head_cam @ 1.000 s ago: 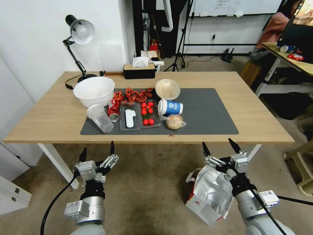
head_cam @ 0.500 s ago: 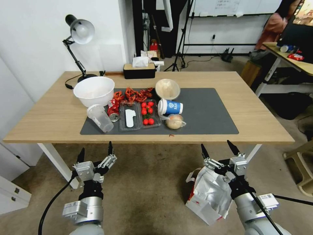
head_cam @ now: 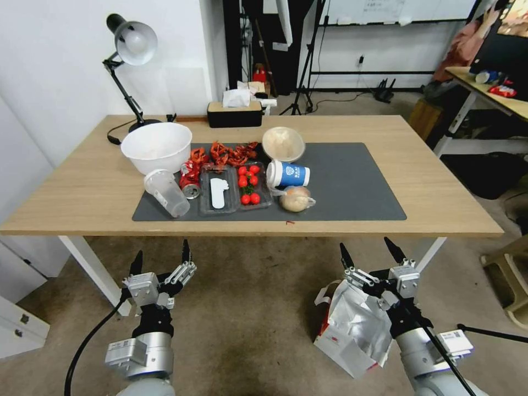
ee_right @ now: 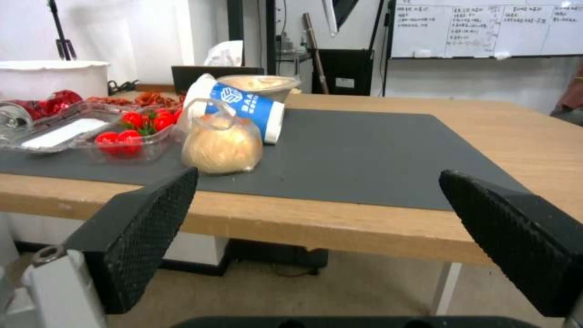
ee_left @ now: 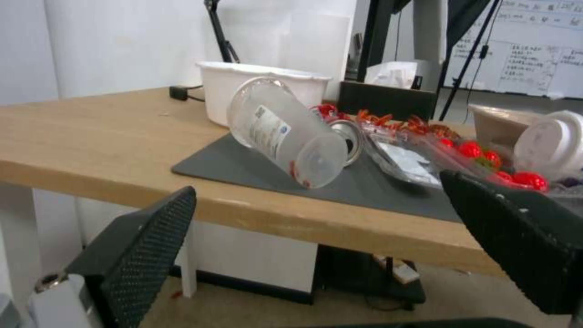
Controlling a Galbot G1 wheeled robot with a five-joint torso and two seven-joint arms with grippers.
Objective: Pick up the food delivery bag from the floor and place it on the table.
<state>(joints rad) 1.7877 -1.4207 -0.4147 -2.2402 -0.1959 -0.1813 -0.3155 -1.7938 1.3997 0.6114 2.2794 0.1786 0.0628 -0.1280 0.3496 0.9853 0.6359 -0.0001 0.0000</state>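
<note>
Food delivery bag (head_cam: pixel 352 324) on floor, beneath spread right gripper (head_cam: pixel 370 254) fingertips

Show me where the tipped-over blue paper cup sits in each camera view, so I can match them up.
Head view: the blue paper cup lies on its side near the middle, just behind the bagged bun.
Left wrist view: its white lid end shows beyond the cherry tomatoes.
Right wrist view: the cup lies directly behind the bagged bun.
Shared landmark: the dark grey mat under it.
</note>
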